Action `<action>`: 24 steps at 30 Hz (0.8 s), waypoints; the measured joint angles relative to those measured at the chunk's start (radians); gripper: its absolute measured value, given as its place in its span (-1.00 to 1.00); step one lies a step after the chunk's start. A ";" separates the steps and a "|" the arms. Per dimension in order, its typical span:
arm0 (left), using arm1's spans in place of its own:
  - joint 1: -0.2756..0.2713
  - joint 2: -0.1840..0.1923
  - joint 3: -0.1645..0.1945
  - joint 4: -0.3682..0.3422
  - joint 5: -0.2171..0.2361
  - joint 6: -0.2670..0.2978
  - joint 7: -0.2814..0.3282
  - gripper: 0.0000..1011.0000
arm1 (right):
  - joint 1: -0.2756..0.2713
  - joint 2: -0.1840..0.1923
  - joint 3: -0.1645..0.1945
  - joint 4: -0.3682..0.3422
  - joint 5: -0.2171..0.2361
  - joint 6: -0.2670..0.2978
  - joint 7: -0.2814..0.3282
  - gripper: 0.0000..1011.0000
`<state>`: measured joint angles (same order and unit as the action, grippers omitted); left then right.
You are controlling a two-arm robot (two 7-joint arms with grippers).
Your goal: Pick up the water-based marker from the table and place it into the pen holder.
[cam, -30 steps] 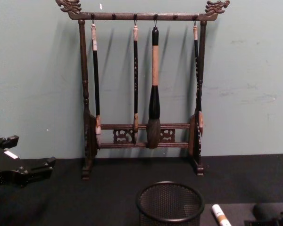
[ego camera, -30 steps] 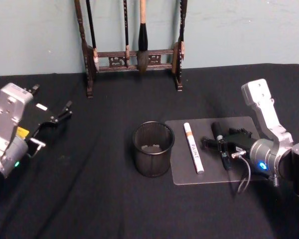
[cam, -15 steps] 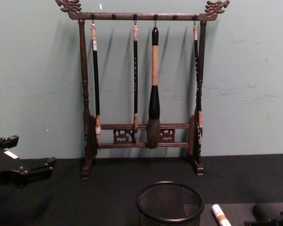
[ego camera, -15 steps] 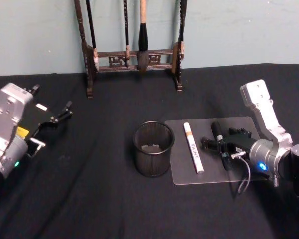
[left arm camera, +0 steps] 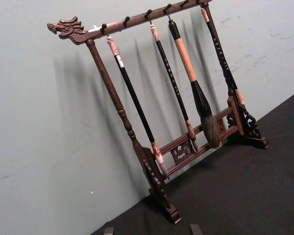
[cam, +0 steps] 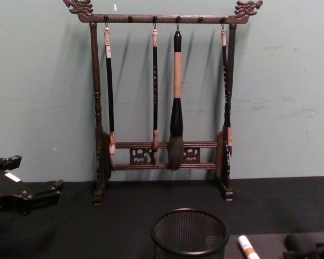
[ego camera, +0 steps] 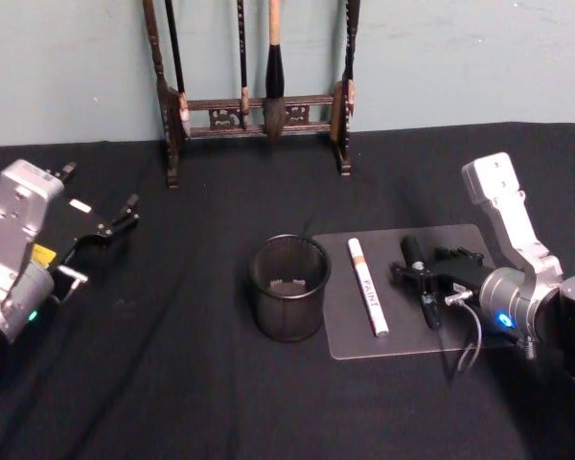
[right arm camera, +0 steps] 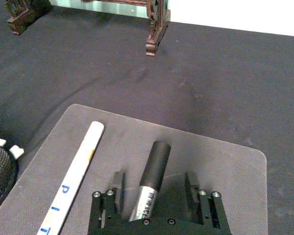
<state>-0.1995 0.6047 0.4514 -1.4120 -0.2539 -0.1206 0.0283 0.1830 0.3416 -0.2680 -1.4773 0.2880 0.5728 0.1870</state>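
The water-based marker (ego camera: 415, 261), with a black cap and a silver barrel, lies on a grey mat (ego camera: 364, 340). My right gripper (ego camera: 419, 275) is open and low over the mat. In the right wrist view its gripper (right arm camera: 153, 179) has a finger on each side of the marker (right arm camera: 155, 164), with a gap on both sides. The pen holder (ego camera: 287, 300), a round black mesh cup, stands upright just left of the mat; its rim (cam: 190, 233) is at the bottom of the chest view. My left gripper (ego camera: 96, 244) is parked open at the far left.
A white marker (ego camera: 367, 286) lettered PAINT lies on the mat between the cup and the dark marker. A tall dark wooden brush rack (cam: 162, 108) with hanging brushes stands at the back against the wall. Black cloth covers the table.
The mat with both markers and the mesh cup have shifted slightly to the left, but my right gripper has stayed in place. The left arm and the rack are still.
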 joint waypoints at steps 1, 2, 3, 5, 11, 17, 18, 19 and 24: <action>0.000 0.000 0.000 0.000 0.000 0.000 0.000 0.98 | 0.000 0.000 0.000 0.000 0.000 0.000 0.000 0.56; 0.000 0.000 0.000 0.000 0.000 0.000 0.000 0.98 | 0.000 0.000 0.000 0.000 0.001 0.000 0.000 0.51; 0.000 0.000 0.000 0.000 0.000 0.000 0.000 0.98 | 0.000 0.000 0.000 0.000 0.001 0.000 0.000 0.48; 0.000 0.000 0.000 0.000 0.000 0.000 0.000 0.98 | 0.000 0.000 0.000 0.000 0.002 0.000 -0.001 0.33; 0.000 0.000 0.000 0.000 0.000 0.000 0.000 0.98 | 0.000 0.000 0.000 0.000 0.002 0.001 -0.001 -0.03; 0.000 0.000 0.000 0.000 0.000 0.000 0.000 0.98 | 0.000 0.000 0.000 0.000 0.003 0.002 -0.001 -0.44; 0.000 0.000 0.000 0.000 0.000 0.000 0.000 0.98 | 0.000 0.000 0.000 0.000 0.003 0.002 -0.001 -0.47; 0.000 0.000 0.000 0.000 0.000 0.000 0.000 0.98 | 0.000 0.000 0.000 0.000 0.003 0.002 -0.001 -0.52; 0.000 0.000 0.000 0.000 0.000 0.000 0.000 0.98 | 0.000 0.000 0.000 0.000 0.004 0.002 -0.001 -0.52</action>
<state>-0.1995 0.6047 0.4514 -1.4120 -0.2539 -0.1205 0.0283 0.1830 0.3415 -0.2682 -1.4772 0.2916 0.5751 0.1865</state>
